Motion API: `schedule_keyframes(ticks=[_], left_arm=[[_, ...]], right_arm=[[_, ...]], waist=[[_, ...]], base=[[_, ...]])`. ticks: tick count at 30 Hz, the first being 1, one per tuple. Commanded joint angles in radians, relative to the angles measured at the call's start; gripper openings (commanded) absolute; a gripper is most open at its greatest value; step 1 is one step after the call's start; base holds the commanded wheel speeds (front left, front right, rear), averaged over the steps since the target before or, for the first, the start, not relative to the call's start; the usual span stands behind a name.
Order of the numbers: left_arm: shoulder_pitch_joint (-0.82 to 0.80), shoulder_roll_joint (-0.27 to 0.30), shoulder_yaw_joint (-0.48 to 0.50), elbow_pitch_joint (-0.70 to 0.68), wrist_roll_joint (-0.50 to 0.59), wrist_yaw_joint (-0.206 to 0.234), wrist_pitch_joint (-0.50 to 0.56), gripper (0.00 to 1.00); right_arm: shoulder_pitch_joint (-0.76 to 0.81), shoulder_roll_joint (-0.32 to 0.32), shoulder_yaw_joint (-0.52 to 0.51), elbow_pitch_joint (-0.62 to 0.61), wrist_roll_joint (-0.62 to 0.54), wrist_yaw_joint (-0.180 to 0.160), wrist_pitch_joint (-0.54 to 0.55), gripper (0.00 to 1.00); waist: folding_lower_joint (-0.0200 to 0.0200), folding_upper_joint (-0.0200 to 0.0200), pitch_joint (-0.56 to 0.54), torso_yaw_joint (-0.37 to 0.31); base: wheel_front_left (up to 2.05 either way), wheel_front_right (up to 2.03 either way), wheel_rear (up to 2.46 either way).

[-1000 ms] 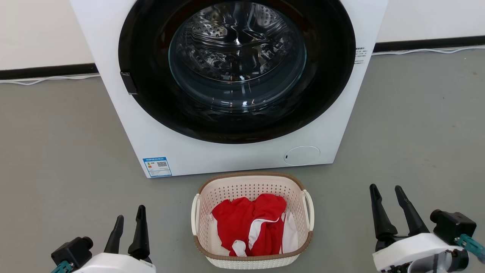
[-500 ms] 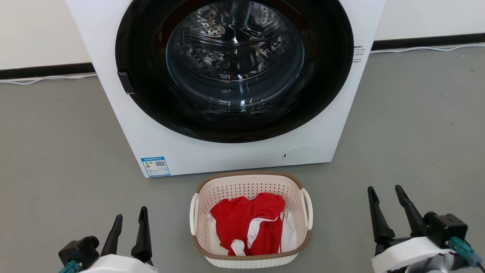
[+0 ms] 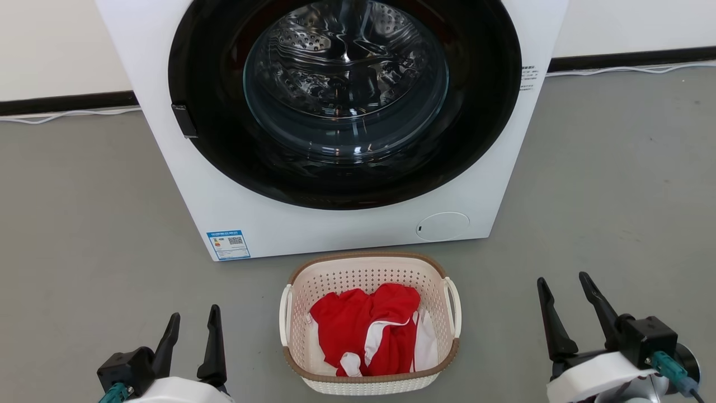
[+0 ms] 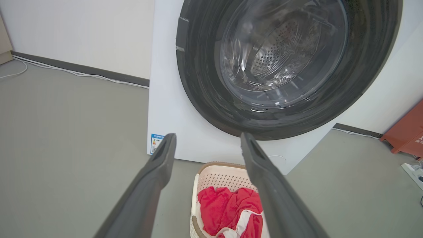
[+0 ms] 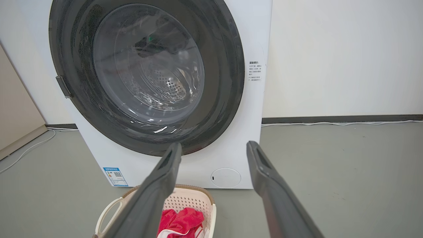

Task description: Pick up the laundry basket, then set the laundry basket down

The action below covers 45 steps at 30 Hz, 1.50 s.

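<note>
One laundry basket [image 3: 366, 258] upright on grey floor [image 3: 84, 224], just in front of one white washer [image 3: 335, 229], below its one round dark door [image 3: 347, 101], not touching washer front. Two white side handles [image 3: 287, 313] and one brown rim band on laundry basket. One bundle of red-and-white cloth [image 3: 363, 324] inside.

Two grippers, both further out from washer than laundry basket. Left gripper [image 3: 194, 313] out in front of washer's label-side corner, two fingers spread, nothing between them, well clear of laundry basket. Right gripper [image 3: 562, 278] out past washer's opposite front corner, two fingers spread, empty too, well clear of laundry basket.

Left wrist view: left gripper [image 4: 208, 135] aimed at washer's lower front, laundry basket [image 4: 221, 177] low between finger lines. Right wrist view: right gripper [image 5: 214, 144] aimed at washer's lower front, laundry basket [image 5: 188, 200] at bottom.

On washer front: one blue label [image 3: 228, 244], one round cover [image 3: 443, 226]. One white cable [image 3: 56, 115] along wall behind washer.
</note>
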Motion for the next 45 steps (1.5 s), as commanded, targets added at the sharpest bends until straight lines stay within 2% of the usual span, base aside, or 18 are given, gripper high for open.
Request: schedule_keyframes(ticks=[1, 20, 27, 36, 45], left_arm=[[-0.017, 0.012, 0.03, -0.022, 0.007, 0.009, -0.01, 1.0], [-0.018, 0.012, 0.038, -0.011, 0.016, 0.004, -0.01, 1.0], [-0.034, 0.012, 0.036, -0.016, 0.017, 0.006, -0.01, 1.0], [-0.11, 0.012, 0.01, -0.006, 0.017, 0.016, -0.01, 1.0], [-0.284, 0.012, -0.061, 0.076, 0.024, 0.04, -0.01, 1.0]], right_arm=[[-0.049, -0.006, 0.019, -0.016, -0.009, 0.007, -0.014, 1.0], [-0.055, -0.004, 0.02, 0.015, 0.0, 0.007, -0.014, 1.0], [-0.068, -0.008, 0.029, 0.017, 0.002, 0.007, -0.014, 1.0], [-0.127, -0.002, 0.025, 0.034, 0.006, 0.007, -0.014, 1.0], [-0.26, 0.0, 0.008, 0.104, 0.006, 0.007, -0.014, 1.0]], waist=[[0.0, 0.0, 0.0, 0.0], [0.0, 0.0, -0.004, -0.001], [0.0, 0.0, 0.025, 0.001], [0.0, 0.0, 0.131, 0.012], [0.0, 0.0, 0.317, 0.029]], base=[[0.0, 0.0, 0.0], [0.0, 0.0, 0.0], [0.0, 0.0, 0.0], [0.0, 0.0, 0.0], [0.0, 0.0, 0.0]])
